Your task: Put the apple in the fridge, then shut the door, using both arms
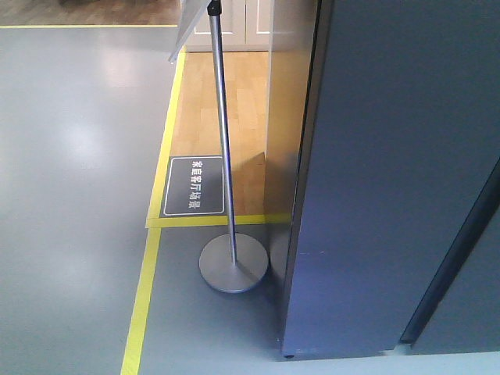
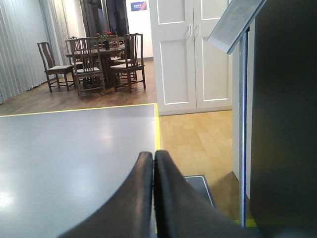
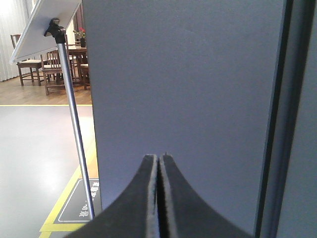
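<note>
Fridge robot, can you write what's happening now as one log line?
left end effector: shut, empty | right end effector: shut, empty, facing fridge | door: looks closed | apple: not in view | sign stand: beside fridge

Apple: not seen in any view.
Inside of the fridge (image 1: 391,180): hidden; only its dark grey outside shows, cut off at the top and right of the front view.
Door: cannot tell which dark panel it is.
Left gripper (image 2: 153,163): only the two black fingertips show, pressed together; the rest is cut off at the bottom.
Right gripper (image 3: 159,163): the same, cut off at the bottom.
Sign stand (image 1: 225,156): its board is cut off at the top of the front view.
Floor sign (image 1: 194,186): letters large enough to read in the front view.
Chairs (image 2: 89,64): far off, fine parts blurry.
</note>
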Available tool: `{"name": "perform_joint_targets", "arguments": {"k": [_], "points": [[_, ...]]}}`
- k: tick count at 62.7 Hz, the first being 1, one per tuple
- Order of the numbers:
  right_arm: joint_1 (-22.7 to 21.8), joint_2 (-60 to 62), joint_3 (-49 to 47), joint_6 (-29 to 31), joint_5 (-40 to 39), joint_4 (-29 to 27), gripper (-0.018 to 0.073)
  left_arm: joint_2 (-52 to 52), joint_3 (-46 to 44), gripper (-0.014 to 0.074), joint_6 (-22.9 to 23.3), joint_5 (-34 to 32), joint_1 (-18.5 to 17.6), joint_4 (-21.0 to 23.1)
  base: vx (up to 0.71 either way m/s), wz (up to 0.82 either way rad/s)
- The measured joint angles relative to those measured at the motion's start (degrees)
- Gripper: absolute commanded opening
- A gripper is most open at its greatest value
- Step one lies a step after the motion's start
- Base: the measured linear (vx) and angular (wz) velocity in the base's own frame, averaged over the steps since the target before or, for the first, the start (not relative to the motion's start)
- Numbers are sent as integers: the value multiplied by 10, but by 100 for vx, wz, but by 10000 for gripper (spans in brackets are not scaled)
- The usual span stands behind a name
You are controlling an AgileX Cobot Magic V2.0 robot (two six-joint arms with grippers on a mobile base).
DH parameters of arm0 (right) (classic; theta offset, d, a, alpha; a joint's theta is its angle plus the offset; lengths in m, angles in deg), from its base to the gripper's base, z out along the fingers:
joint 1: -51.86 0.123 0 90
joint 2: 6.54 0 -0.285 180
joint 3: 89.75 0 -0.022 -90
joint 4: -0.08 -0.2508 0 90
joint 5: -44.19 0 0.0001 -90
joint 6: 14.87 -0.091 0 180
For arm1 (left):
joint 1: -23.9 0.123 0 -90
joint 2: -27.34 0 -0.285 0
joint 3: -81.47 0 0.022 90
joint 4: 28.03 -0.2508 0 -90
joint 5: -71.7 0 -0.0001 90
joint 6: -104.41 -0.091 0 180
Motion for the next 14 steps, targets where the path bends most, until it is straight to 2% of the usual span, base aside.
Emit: {"name": "perform_joint_targets", "arguments": {"k": [14], "points": [[0,0,0,0,0,0,-3,0,0,-6,0,0,0,0,0,0]]}}
